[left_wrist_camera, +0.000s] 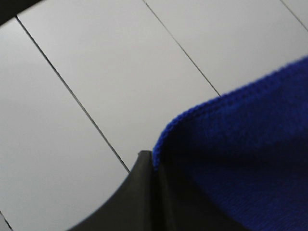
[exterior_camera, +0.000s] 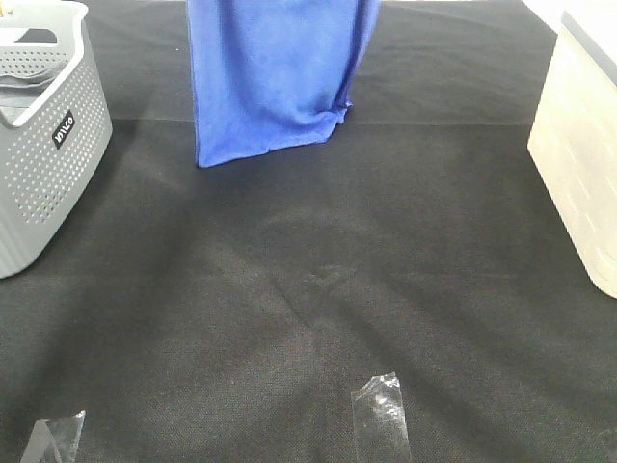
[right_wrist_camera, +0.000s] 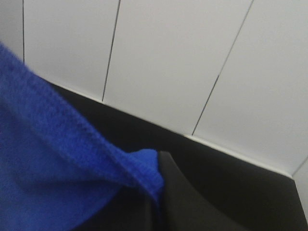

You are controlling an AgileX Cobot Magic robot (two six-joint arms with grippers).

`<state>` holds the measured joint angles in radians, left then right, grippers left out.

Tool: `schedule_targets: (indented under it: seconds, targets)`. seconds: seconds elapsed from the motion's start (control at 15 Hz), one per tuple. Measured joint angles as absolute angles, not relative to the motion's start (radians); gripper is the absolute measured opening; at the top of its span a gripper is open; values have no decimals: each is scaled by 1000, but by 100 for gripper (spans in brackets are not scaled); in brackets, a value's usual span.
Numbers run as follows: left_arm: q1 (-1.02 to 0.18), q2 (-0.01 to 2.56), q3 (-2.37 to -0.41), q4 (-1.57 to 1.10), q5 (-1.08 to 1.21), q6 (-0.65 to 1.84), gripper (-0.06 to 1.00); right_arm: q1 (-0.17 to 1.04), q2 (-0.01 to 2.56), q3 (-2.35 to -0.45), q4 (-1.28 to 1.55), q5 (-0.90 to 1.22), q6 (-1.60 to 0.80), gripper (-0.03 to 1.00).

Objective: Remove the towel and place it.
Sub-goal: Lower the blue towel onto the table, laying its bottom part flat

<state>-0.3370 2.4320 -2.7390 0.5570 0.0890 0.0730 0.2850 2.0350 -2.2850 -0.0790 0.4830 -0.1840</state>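
Towel (exterior_camera: 275, 68) is being held up over the far middle of the black surface (exterior_camera: 318, 289), hanging as a blue sheet whose top edge is being cut off by the top of the high view. In the left wrist view its stitched edge is being pinched in the left tool (left_wrist_camera: 153, 166), jaws closed on cloth. In the right wrist view another corner is being clamped the same way in the right tool (right_wrist_camera: 158, 190).

Whether the bottom hem is being brushed along the surface or carried just clear of it cannot be told. The lower right corner is being bunched a little.

The grey basket (exterior_camera: 39, 164) is being left well off to the left and the cream bin (exterior_camera: 578, 164) to the right, with bare surface between them.

Placing is being judged the step in hand. For it to go well, both grips are being asked to hold firm and level. The top edge is being pulled taut so the bunching is eased out. The hem is being set down first and the rest drawn flat behind it. Release is being saved until the cloth is resting.
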Motion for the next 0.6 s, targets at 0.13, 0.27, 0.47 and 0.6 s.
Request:
schedule_targets:
  seconds: [0.13,0.27,0.47,0.6]
  targets:
    - [-401,2429,-2739,518,304,65,0,279,2019,-2285,-78,628,-170,3]
    - [-451,2418,-2739,467,482,83,0,279,2011,-2285,-56,734,-169,3]
    - [-526,2366,-2740,351,824,130,0,279,1971,-2285,9,933,-169,3]
    - [-538,2316,-2741,303,1040,133,0,279,1939,-2285,48,1077,-170,3]
